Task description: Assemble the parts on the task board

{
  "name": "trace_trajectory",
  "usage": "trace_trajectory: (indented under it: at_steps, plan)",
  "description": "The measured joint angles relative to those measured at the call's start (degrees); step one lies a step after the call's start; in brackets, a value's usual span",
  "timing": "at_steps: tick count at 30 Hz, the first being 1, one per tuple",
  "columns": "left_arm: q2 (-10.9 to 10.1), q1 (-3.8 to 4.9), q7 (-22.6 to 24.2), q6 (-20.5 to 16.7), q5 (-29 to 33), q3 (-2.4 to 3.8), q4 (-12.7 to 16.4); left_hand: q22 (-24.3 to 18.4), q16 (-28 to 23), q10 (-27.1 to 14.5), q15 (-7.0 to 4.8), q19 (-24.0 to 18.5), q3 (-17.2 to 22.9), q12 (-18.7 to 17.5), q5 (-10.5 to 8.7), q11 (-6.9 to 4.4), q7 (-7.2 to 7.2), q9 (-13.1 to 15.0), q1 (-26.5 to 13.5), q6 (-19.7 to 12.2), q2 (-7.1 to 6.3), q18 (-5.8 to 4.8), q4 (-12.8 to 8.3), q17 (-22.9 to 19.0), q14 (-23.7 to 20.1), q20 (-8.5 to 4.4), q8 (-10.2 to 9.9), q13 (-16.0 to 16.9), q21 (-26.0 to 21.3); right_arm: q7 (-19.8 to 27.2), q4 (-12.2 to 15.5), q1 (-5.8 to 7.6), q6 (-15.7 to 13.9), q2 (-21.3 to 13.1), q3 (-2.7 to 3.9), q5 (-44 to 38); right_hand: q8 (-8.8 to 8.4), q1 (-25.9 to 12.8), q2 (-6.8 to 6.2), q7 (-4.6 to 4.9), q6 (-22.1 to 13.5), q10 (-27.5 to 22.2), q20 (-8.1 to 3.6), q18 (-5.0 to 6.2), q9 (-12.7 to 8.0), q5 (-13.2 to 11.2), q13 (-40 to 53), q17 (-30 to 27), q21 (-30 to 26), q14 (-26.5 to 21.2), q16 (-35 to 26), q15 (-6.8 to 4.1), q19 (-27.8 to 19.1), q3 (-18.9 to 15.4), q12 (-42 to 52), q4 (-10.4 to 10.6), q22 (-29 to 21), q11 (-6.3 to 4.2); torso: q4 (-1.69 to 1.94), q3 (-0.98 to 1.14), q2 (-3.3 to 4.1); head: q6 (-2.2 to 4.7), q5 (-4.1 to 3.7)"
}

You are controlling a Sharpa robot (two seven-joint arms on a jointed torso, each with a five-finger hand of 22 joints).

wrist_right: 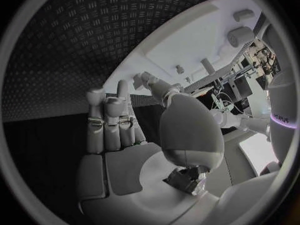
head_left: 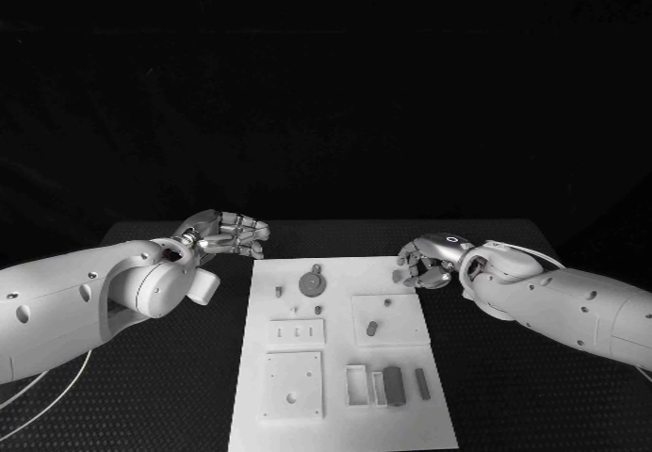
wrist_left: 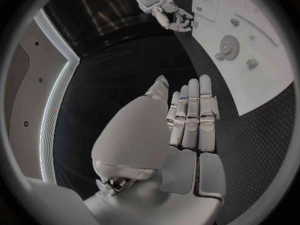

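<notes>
head cam: up high, looking down at the table (head_left: 163,377), task board (head_left: 340,428) dead centre
left wrist cam: close behind the left hand (wrist_left: 187,130), facing across the board (far side)
right wrist cam: close behind the right hand (wrist_right: 125,135)
shared: the board

White arms (head_left: 82,297), silver segmented hands (head_left: 228,234)

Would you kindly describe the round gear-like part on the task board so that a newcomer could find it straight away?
Start at the white task board in the middle of the black table, and look to its far end, between the two hands. There, left of the board's middle, lies the gear-like part. It is the one round, disc-shaped piece; the parts near it are small pegs and slim oblong bits.
</notes>
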Motion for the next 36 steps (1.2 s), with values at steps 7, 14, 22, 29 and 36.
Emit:
trace_trajectory:
  at_steps: [7, 14, 22, 29, 36]
  plan:
    - [0.0, 0.00, 0.0, 0.1, 0.0, 0.00, 0.1, 0.0, 0.0, 0.0, 0.00, 0.0, 0.0, -0.2, 0.00, -0.02, 0.00, 0.0, 0.0, 0.0, 0.00, 0.00, 0.0, 0.1, 0.0, 0.00, 0.0, 0.0, 0.0, 0.5, -0.8, -0.55, 0.2, 0.9, 0.00, 1.6, 0.29, 0.2, 0.23, -0.01, 0.0, -0.2, 0.01, 0.06, -0.1, 0.0, 4.5, 0.1, 0.0, 0.1, 0.0, -0.11, 0.0, 0.0, 0.8, 0.0, 0.0, -0.21, 0.08, -0.01, 0.00, -0.19, 0.01]
    - [-0.1, 0.00, 0.0, 0.1, 0.0, 0.00, 0.1, 0.0, 0.0, 0.0, 0.00, 0.0, 0.0, -0.2, 0.00, -0.02, 0.00, 0.0, 0.0, 0.0, 0.00, 0.00, 0.0, 0.1, 0.0, 0.00, 0.0, 0.0, 0.0, 0.9, -1.7, -0.72, 0.2, 1.7, 0.00, 2.6, 0.29, 0.1, 0.76, -0.02, 0.0, -0.2, 0.01, 0.07, -0.1, 0.0, 6.3, 0.1, 0.3, 0.1, 0.0, -0.10, 0.0, 0.2, 0.9, -0.2, 0.0, -0.21, 0.08, -0.05, -0.01, -0.38, 0.10]
    - [-0.2, 0.00, 0.0, 0.2, -0.1, 0.01, 0.3, 0.0, 0.0, 0.0, 0.00, 0.0, 0.0, -0.2, 0.00, -0.02, 0.00, 0.0, 0.0, 0.0, 0.00, 0.00, 0.0, 0.2, 0.0, 0.00, 0.0, 0.0, 0.0, 1.1, -2.4, -1.01, 0.3, 2.2, 0.02, 3.2, 0.44, 0.3, 1.51, -0.04, 0.0, -0.2, 0.09, 0.07, -0.1, 0.0, 7.8, 0.2, 0.3, 0.1, 0.0, -0.09, -0.1, 0.1, 1.0, -0.4, 0.0, -0.21, 0.06, -0.07, -0.04, -0.54, 0.23]
    - [-0.3, 0.00, 0.0, 0.2, -0.1, 0.01, 0.3, 0.0, -0.2, 0.0, 0.00, 0.0, 0.0, -0.2, 0.00, -0.02, 0.00, 0.0, 0.0, 0.0, 0.00, 0.00, 0.0, 0.2, 0.0, 0.00, 0.0, 0.0, 0.0, 1.2, -2.8, -1.25, 0.3, 2.4, 0.01, 3.4, 1.02, 0.1, 2.59, -0.30, 1.2, 0.2, 0.10, 0.45, -0.1, 0.0, 10.2, 0.3, 0.3, 0.4, 0.0, -0.30, -0.1, -0.2, 2.6, -1.2, 0.0, -0.63, -0.04, -0.01, -0.08, -0.74, 0.35]
    - [-0.5, 0.00, 0.0, 0.2, -0.1, 0.02, 0.5, 0.0, -0.2, 0.0, 0.00, 0.0, 0.0, -0.2, 0.00, -0.03, 0.00, 0.0, 0.0, 0.0, 0.00, 0.00, 0.0, 0.2, 0.0, 0.00, 0.0, 0.0, 0.0, 1.3, -2.9, -1.34, 0.2, 2.6, 0.01, 3.5, 1.23, -0.1, 2.80, -0.33, 1.8, 0.2, 0.10, 0.52, 0.1, 0.0, 12.0, 0.5, 0.5, 0.3, 0.2, -0.40, -0.1, -0.3, 3.9, -1.6, 0.0, -0.63, -0.05, 0.00, -0.09, -0.91, 0.30]
